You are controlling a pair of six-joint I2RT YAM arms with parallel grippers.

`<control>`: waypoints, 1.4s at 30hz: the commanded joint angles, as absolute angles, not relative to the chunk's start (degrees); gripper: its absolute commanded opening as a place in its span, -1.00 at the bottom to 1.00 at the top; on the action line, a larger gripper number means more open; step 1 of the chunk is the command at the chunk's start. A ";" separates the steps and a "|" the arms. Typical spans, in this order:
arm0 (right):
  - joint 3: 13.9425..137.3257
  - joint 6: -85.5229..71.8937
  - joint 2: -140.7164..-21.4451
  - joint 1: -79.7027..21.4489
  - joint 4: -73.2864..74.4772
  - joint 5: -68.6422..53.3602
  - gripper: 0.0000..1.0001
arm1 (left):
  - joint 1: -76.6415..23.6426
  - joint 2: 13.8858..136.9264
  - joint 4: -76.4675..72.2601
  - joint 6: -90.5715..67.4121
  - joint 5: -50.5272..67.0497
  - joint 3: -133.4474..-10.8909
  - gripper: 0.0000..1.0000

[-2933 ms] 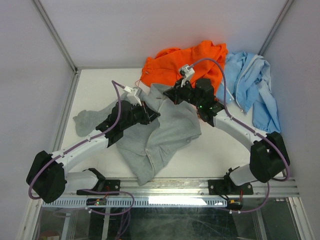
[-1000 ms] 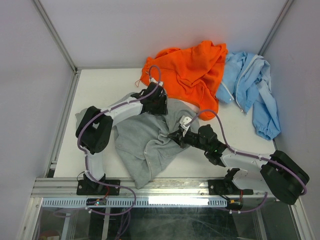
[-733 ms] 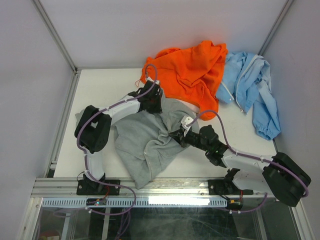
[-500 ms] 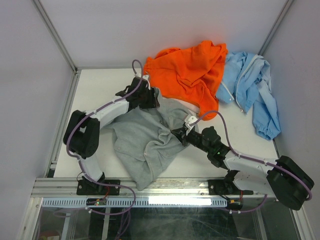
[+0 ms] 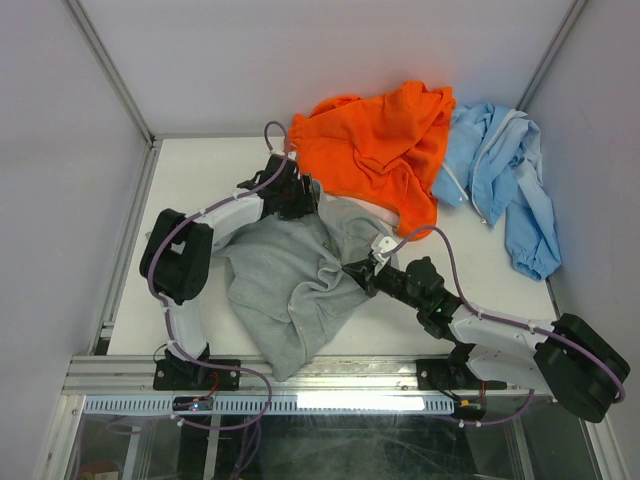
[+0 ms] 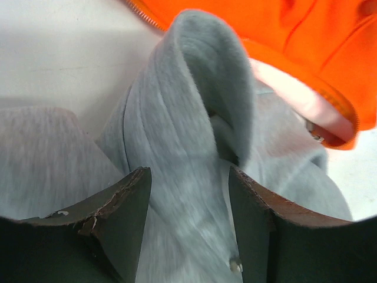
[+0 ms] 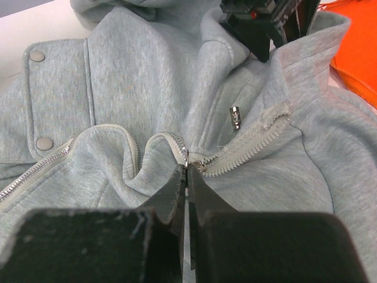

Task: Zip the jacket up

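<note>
The grey jacket lies crumpled on the white table, its front bunched up. My left gripper is at the collar end, beside the orange garment; in the left wrist view its jaws stand apart over the grey fleece, with a raised fold just beyond them. Near the jacket's middle, my right gripper is shut on the zipper pull. From there one side of the zipper runs right and the other side curls left.
An orange garment lies at the back, touching the jacket's collar. A light blue jacket lies at the back right. Grey enclosure walls and a metal rail border the table. The left gripper's black fingers show at the top of the right wrist view.
My left gripper's jaws have widened at the collar and the arm has moved well down. The right gripper stays shut on the zipper pull, now much lower.
</note>
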State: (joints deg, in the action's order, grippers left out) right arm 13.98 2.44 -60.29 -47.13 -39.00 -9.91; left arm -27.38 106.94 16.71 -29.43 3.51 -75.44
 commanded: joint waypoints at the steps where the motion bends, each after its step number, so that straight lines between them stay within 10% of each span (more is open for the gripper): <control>1: 14.51 1.60 -60.68 -47.55 -42.99 -12.86 -1.00 | -27.51 110.38 16.88 -29.40 4.77 -80.33 0.17; 9: 14.85 1.99 -60.33 -47.59 -41.41 -13.92 -1.00 | -27.53 112.72 15.56 -30.46 8.27 -83.10 0.20; 15: 14.94 1.74 -59.24 -47.64 -40.37 -12.80 -1.00 | -25.93 112.21 15.40 -29.66 7.93 -87.32 -1.00; 25: 16.24 5.20 -51.62 -47.55 -36.51 -11.83 -1.00 | -15.39 103.70 14.92 -34.02 19.80 -98.98 -1.00; 35: 17.52 6.66 -56.68 -47.55 -44.46 -12.47 -1.00 | -5.94 97.28 -7.81 -49.83 33.40 -82.17 -1.00; 42: 21.24 5.35 -63.67 -47.49 -48.80 -13.44 -1.00 | -6.27 92.71 -8.15 -47.22 31.01 -69.11 -0.36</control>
